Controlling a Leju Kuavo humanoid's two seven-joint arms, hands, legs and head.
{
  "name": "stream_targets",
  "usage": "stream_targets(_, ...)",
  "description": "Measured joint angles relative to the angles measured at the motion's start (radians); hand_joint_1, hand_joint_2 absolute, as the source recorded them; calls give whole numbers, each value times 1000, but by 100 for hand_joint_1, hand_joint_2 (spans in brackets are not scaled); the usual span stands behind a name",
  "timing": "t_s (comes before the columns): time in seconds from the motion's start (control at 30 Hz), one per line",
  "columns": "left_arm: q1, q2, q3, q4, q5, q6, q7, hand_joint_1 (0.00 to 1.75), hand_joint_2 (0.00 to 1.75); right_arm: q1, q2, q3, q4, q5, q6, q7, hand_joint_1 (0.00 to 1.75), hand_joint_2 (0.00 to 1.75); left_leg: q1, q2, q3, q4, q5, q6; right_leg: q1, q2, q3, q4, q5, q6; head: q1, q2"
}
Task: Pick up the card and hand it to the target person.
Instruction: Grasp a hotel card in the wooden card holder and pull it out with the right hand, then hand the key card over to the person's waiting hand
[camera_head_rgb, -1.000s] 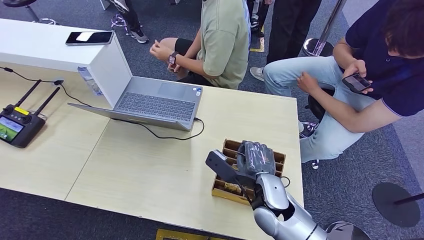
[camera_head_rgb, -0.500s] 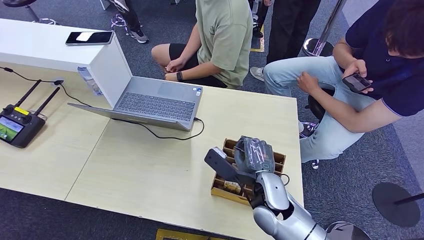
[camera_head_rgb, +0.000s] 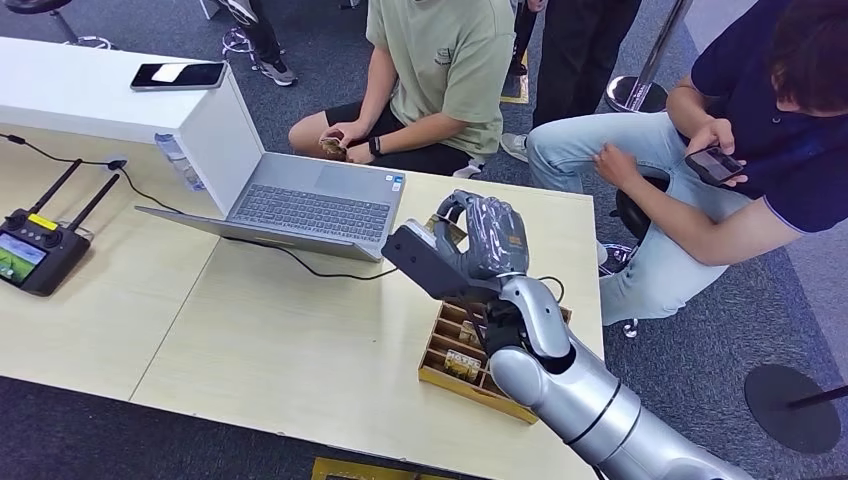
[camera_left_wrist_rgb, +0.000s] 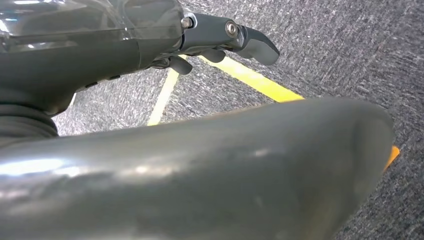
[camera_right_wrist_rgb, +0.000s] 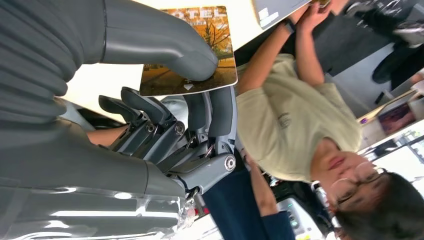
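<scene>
Left hand (camera_left_wrist_rgb: 220, 42) hangs over carpet, fingers loosely curled, holding nothing. Wooden tray (camera_head_rgb: 447, 375) at the table's (camera_head_rgb: 280, 330) near edge. Above it, right hand (camera_head_rgb: 480, 245) pinches the card (camera_right_wrist_rgb: 200, 37) between thumb and fingers. Beyond: laptop (camera_head_rgb: 310, 205), then person in green shirt (camera_head_rgb: 445, 70).

The head view looks forward and down from high on the robot's body onto the bench (camera_head_rgb: 300, 340), taking in the laptop (camera_head_rgb: 310, 205), the wooden tray (camera_head_rgb: 470, 375) and two seated people beyond the far edge. The right arm rises into it from the lower right.

The right wrist view sits close behind the right hand (camera_right_wrist_rgb: 165, 125), turned on its side, and looks past the fingers toward the person in the green shirt (camera_right_wrist_rgb: 295, 120); that person (camera_head_rgb: 440, 70) and the hand (camera_head_rgb: 480, 240) also show from the head.

The left wrist view looks close along the left hand (camera_left_wrist_rgb: 210, 37) at grey carpet (camera_left_wrist_rgb: 340, 55) with yellow floor lines (camera_left_wrist_rgb: 255, 82).
</scene>
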Motion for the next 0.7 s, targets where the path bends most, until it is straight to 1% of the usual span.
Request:
stream_targets(0.13,-3,-2,-8,0,-32,-2,10,0,0,-84,36,13,101,-84,-24,-65,175,175,0,0,0,0,0,0,0,0,0,0,0,0,0,0)
stream_targets(0.3,-23,-9,-29,0,-66,0,36,0,0,-179,88,29,312,-146,-56,-153,175,175,0,-1,0,0,1,0,0,-2,0,0,0,0,0,0)
stream_targets(0.5,-35,-16,-55,0,-79,1,48,0,0,-237,134,43,537,-143,-84,-170,175,175,0,-1,0,0,1,0,0,-1,0,0,0,0,0,0)
stream_targets(0.7,-36,-19,-67,0,-79,1,49,0,0,-251,156,47,650,-139,-94,-174,175,175,0,-1,0,0,1,0,0,-1,0,0,0,0,0,0)
